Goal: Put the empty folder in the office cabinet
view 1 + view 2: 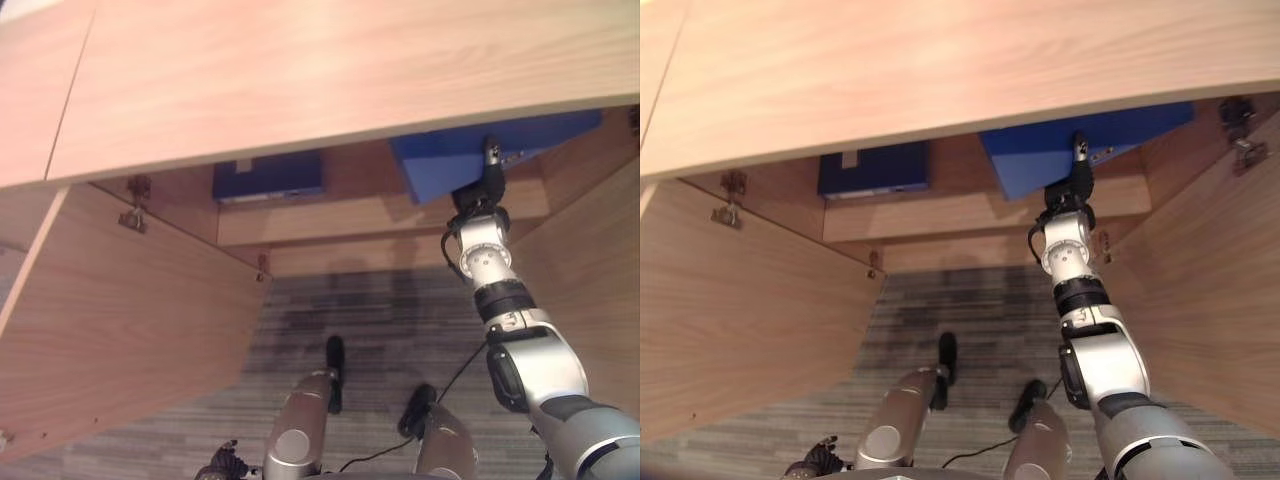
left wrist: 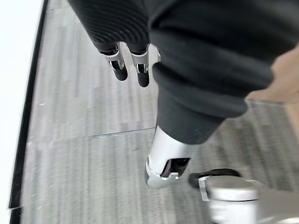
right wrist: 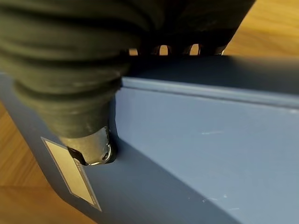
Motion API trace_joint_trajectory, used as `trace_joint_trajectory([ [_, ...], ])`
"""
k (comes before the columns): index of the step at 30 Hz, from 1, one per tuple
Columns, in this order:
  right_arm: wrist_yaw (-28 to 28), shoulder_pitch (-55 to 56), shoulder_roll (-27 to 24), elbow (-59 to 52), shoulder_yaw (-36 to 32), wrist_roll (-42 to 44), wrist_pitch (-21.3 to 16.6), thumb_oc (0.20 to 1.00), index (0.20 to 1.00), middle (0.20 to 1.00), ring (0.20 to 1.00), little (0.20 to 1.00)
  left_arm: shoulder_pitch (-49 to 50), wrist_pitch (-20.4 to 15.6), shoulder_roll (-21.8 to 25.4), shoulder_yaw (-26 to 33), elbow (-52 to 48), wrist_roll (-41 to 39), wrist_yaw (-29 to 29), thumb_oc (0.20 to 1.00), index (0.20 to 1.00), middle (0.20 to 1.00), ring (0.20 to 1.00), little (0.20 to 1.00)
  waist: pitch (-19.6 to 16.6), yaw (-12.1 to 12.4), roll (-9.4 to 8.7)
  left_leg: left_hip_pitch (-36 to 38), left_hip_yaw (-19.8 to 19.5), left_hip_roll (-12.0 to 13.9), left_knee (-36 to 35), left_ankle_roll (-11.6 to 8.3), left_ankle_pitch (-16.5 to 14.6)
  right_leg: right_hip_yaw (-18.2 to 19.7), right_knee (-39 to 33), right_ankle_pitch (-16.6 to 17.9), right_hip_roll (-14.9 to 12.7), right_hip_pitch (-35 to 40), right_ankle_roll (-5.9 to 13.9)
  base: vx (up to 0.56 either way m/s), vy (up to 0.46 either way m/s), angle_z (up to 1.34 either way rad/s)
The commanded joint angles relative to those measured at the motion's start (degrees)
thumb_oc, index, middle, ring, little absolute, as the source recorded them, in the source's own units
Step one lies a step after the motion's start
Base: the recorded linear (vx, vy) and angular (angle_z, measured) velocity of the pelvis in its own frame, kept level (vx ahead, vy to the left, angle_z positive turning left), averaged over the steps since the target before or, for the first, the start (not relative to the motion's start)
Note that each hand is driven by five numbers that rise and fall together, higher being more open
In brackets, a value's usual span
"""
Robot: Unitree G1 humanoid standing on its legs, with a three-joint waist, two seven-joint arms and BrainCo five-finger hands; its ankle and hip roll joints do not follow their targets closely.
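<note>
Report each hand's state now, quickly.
Left hand: open, fingers relaxed, holding nothing, hanging over the floor.
Right hand: closed on the blue folder, thumb pressed against its side, at the cabinet shelf.

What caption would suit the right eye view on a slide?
Right hand reaching a blue folder into the open wooden cabinet, beside another folder already inside.

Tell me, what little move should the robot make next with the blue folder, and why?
Probably push the blue folder a bit deeper onto the cabinet shelf. The right robot hand grips its near edge, and the folder sits tilted, just behind the shelf's front, unlike the second folder resting farther back.
</note>
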Motion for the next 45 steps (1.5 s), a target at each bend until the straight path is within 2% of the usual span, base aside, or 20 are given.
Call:
trace_joint_trajectory([
  [1, 1.07, -4.42, -3.85, -2.07, -0.64, 1.9, -2.33, 0.2, 0.2, 0.2, 0.2, 0.2, 7.49, 0.55, 2.57, -4.72, -6.01, -1.03, -2.07, 1.0, 1.0, 1.0, 1.0, 1.0, -1.14, 2.02, 0.25, -7.72, -0.06, -1.54, 15.42, 3.94, -10.86, 3.91, 4.25, -2.5, -0.16, -4.26, -3.8, -0.03, 0.041, 0.03],
  [6, 0.35, -8.27, -5.84, 1.41, -2.98, 4.67, -3.71, 0.2, 0.2, 0.2, 0.2, 0.2, 11.09, 0.94, 5.26, -7.4, -12.0, -1.14, -3.35, 1.0, 1.0, 1.0, 1.0, 1.0, -1.79, 2.69, 0.57, -14.15, -0.74, -1.88, 22.51, 4.51, -13.43, 5.07, 10.72, -6.18, -1.4, -9.62, -5.68, -0.04, -0.006, 0.07],
  [9, -1.22, -14.57, -9.78, 7.18, -3.59, 7.18, -4.71, 0.2, 0.2, 0.2, 0.2, 0.2, 14.28, 1.21, 8.4, -8.86, -17.52, -0.53, -4.22, 1.0, 1.0, 1.0, 1.0, 1.0, -2.73, 3.7, 0.43, -18.41, -1.41, -2.43, 25.72, 4.78, -14.3, 5.64, 14.51, -7.96, -2.19, -13.41, -6.65, -0.05, -0.038, 0.13],
  [11, -1.5, -15.99, -10.73, 8.81, -3.15, 7.67, -4.53, 0.2, 0.2, 0.2, 0.2, 0.2, 14.82, 1.38, 9.26, -9.12, -19.35, -0.44, -4.56, 1.0, 1.0, 1.0, 1.0, 1.0, -3.0, 3.94, 0.36, -19.42, -1.59, -2.78, 26.03, 4.92, -14.48, 5.91, 15.32, -8.32, -2.35, -14.66, -6.81, -0.03, 0.007, 0.13],
  [14, -3.07, -22.06, -15.72, 14.72, -1.45, 8.59, -4.38, 0.2, 0.2, 0.2, 0.2, 0.2, 17.75, 2.13, 12.8, -9.47, -26.3, -0.49, -5.48, 1.0, 1.0, 1.0, 1.0, 1.0, -3.77, 5.25, 0.18, -22.89, -2.17, -3.46, 27.78, 5.53, -15.27, 6.84, 17.68, -9.2, -2.86, -18.16, -6.95, -0.05, 0.001, 0.04],
  [21, -4.34, -26.16, -22.12, 19.45, 0.31, 8.35, -3.14, 0.2, 0.2, 0.2, 0.2, 0.2, 20.8, 3.41, 17.38, -8.59, -36.48, 0.11, -6.86, 1.0, 1.0, 1.0, 1.0, 1.0, -4.49, 7.35, 1.06, -28.12, -3.97, -4.47, 31.54, 6.11, -16.04, 6.1, 21.77, -11.16, -4.13, -22.11, -7.28, 0.0, -0.039, 0.17],
  [27, -4.54, -26.52, -25.33, 22.54, 0.78, 8.53, -1.69, 0.2, 0.2, 0.2, 0.2, 0.2, 22.55, 4.23, 20.42, -6.83, -42.6, 0.67, -8.14, 1.0, 1.0, 1.0, 1.0, 1.0, -5.54, 9.09, 1.09, -29.58, -4.73, -5.66, 31.03, 6.19, -15.77, 4.66, 22.15, -11.67, -4.91, -22.99, -7.12, 0.02, -0.018, 0.24],
  [38, -5.75, -28.97, -29.61, 26.93, 3.63, 5.76, 1.03, 0.2, 0.2, 0.2, 0.2, 0.2, 22.86, 4.6, 22.71, -4.16, -44.02, 0.4, -8.42, 1.0, 1.0, 1.0, 1.0, 1.0, -5.46, 10.57, -0.13, -30.28, -6.18, -6.96, 25.39, 4.92, -12.46, 1.58, 18.38, -9.69, -5.39, -22.69, -5.71, -0.01, -0.028, 0.13],
  [44, -5.36, -29.38, -29.76, 26.85, 3.78, 6.89, 0.96, 0.2, 0.2, 0.2, 0.2, 0.2, 23.49, 4.7, 22.71, -2.75, -43.52, 0.48, -8.11, 1.0, 1.0, 1.0, 1.0, 1.0, -5.35, 11.57, 0.18, -31.56, -6.04, -6.92, 26.24, 4.83, -12.8, 1.97, 19.81, -9.85, -6.43, -24.3, -5.42, 0.0, -0.014, 0.06],
  [45, -5.3, -28.89, -26.47, 26.39, 2.41, 6.99, 0.22, 0.2, 0.2, 0.2, 0.2, 0.2, 20.22, 5.24, 19.35, -4.1, -28.66, 2.6, -6.04, 1.0, 1.0, 1.0, 1.0, 1.0, -5.52, 11.04, -0.37, -31.59, -5.98, -6.63, 26.99, 4.72, -13.21, 2.36, 20.41, -10.1, -6.27, -24.53, -5.36, 0.02, 0.002, 0.06],
])
